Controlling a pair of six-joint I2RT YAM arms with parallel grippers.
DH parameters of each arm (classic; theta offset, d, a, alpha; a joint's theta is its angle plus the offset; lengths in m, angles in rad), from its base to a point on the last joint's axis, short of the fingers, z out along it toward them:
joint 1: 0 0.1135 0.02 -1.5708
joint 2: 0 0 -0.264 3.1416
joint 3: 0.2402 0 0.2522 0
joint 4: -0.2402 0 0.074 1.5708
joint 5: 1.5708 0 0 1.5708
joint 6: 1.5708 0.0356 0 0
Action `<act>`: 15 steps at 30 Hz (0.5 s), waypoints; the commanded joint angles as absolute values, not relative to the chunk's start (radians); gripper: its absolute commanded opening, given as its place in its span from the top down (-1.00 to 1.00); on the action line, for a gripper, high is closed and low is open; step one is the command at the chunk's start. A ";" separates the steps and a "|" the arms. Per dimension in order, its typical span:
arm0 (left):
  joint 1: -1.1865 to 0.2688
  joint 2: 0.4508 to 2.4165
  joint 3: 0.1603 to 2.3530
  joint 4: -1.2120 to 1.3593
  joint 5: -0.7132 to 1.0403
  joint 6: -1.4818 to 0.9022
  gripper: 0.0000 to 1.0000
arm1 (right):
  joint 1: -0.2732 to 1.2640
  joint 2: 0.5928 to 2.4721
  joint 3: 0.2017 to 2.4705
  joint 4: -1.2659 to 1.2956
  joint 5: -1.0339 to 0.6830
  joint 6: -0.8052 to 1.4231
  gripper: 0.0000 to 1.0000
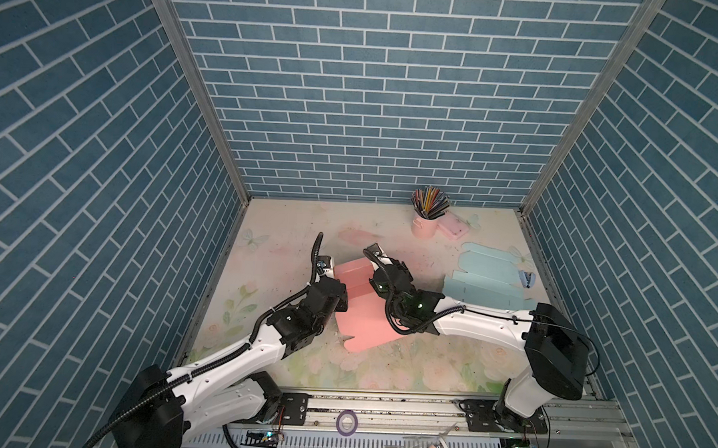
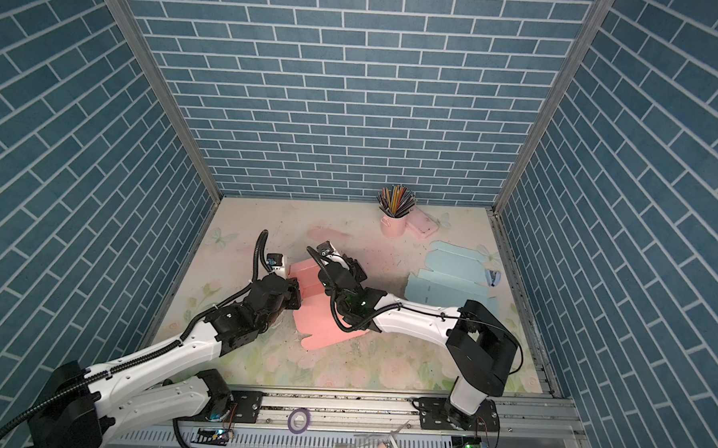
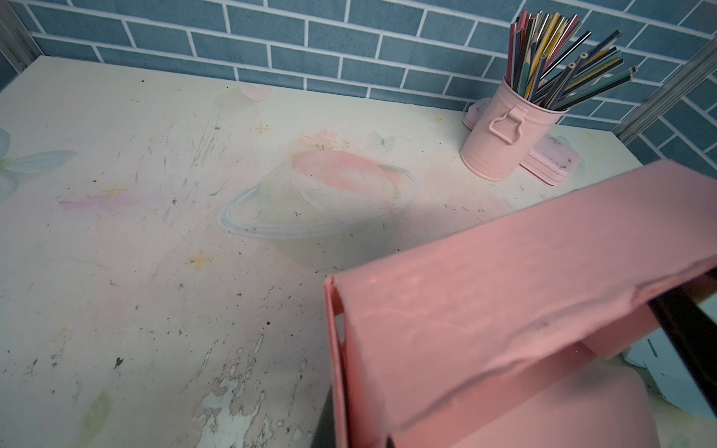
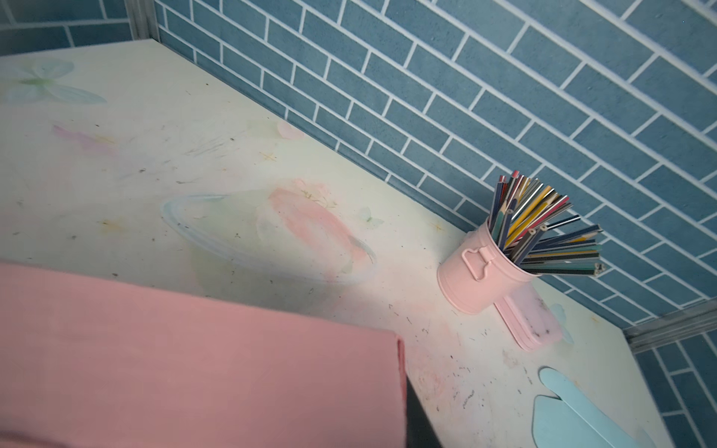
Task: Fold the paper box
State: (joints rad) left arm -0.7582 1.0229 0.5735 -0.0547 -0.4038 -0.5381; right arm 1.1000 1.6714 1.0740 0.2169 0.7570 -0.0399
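We see the left gripper [image 1: 342,301] closed tight on the left wall of the pink paper box [image 1: 361,316]. The box lies half-folded, left of and in front of the pencil cup [image 1: 424,226], with its far walls raised and its front flap flat. The right gripper [image 1: 376,286] hides its jaws, so we cannot tell their state.

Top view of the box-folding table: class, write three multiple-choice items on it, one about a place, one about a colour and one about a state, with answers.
1. Where does the pencil cup stand?
A) near the back wall
B) at the front edge
C) at the left side

2. What colour is the box in the middle?
A) white
B) pink
C) green

3. How do the blue sheets lie?
A) rolled up
B) standing upright
C) flat, unfolded

Answers:
1 A, it stands close to the bricks.
2 B, its panels are pink.
3 C, they lie spread on the table.
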 commanded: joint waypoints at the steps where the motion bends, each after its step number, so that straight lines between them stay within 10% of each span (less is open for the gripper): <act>1: -0.765 1.014 0.592 -0.005 -0.376 -0.546 1.00 | 1.125 1.743 1.129 0.195 0.851 -0.135 0.59; 15: -0.765 1.002 0.590 0.000 -0.358 -0.557 1.00 | 1.137 1.820 1.170 0.266 0.909 -0.163 0.47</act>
State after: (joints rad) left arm -0.7513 1.0229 0.5735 -0.0780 -0.4175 -0.5457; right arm 1.1282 1.8030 1.1622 0.2459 0.9318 -0.1387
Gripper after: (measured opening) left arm 0.082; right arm 0.275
